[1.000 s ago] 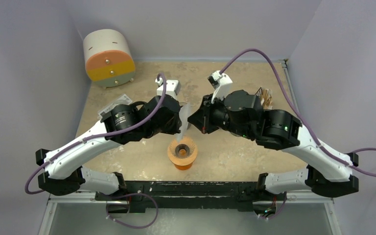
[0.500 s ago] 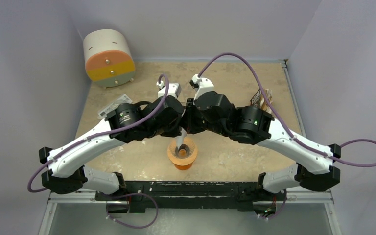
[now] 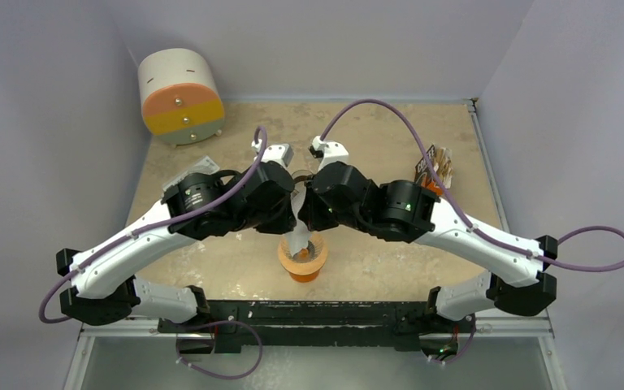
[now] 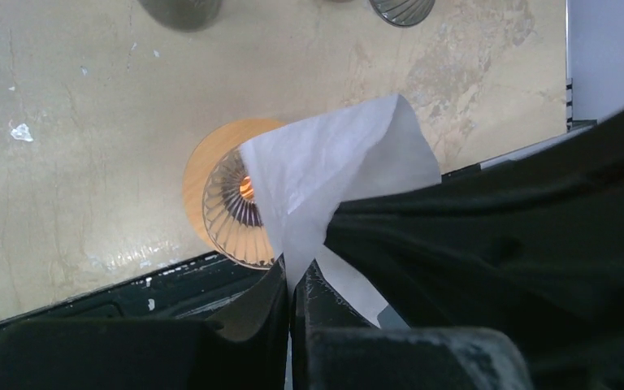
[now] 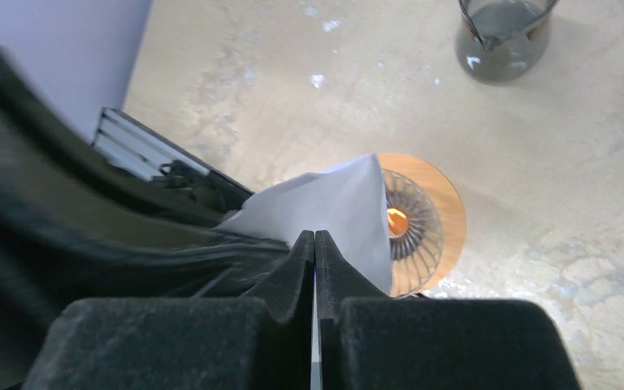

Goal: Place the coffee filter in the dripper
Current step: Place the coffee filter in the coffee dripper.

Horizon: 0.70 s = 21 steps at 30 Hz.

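The orange dripper (image 3: 302,258) stands near the table's front edge, with its ribbed cone open upward. The white paper coffee filter (image 3: 296,230) hangs between my two grippers just above it, its lower end at the dripper's mouth. My left gripper (image 4: 290,272) is shut on one edge of the filter (image 4: 333,166), with the dripper (image 4: 221,203) below. My right gripper (image 5: 314,240) is shut in front of the filter (image 5: 333,203), not holding it, beside the dripper (image 5: 422,219). In the top view the two wrists touch over the dripper and hide the fingertips.
A round drawer unit (image 3: 180,96) stands at the back left. A pack of filters (image 3: 437,166) lies at the right. A glass carafe (image 5: 504,32) stands behind the dripper. A white label (image 3: 188,173) lies at the left.
Both grippers have come together at the filter and moved down and forward with it. The filter has moved with the left gripper down to the dripper's mouth.
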Each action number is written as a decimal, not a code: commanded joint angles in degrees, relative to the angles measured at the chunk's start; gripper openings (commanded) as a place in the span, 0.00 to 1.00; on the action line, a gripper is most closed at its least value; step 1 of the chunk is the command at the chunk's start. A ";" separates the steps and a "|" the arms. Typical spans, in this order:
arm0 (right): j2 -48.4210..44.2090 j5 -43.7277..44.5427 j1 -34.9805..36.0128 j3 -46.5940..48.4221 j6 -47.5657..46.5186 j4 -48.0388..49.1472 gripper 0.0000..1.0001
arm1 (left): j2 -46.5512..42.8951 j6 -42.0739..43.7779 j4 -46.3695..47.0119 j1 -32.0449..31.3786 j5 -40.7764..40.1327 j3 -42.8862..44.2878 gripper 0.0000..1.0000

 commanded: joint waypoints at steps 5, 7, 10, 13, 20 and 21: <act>-0.51 3.50 1.63 -4.08 2.67 -3.38 0.00 | -1.07 -2.09 0.79 -0.03 6.21 0.77 0.00; -0.51 3.58 1.86 -4.33 2.51 -3.80 0.00 | -1.39 -2.79 0.73 -0.03 7.08 0.36 0.00; -0.36 3.41 1.95 -4.05 1.73 -4.49 0.00 | -1.68 -3.59 -0.27 0.06 7.14 -0.30 0.00; 0.32 3.49 1.96 -3.42 0.96 -5.60 0.00 | -2.19 -4.95 -0.73 0.27 7.21 -1.81 0.00; 1.00 3.97 1.94 -4.93 0.68 -4.81 0.00 | -6.92 -6.35 5.76 6.86 16.38 -10.51 0.00; 1.27 3.97 1.96 -5.13 0.67 -4.72 0.00 | -7.59 -6.48 6.28 7.47 16.84 -11.21 0.00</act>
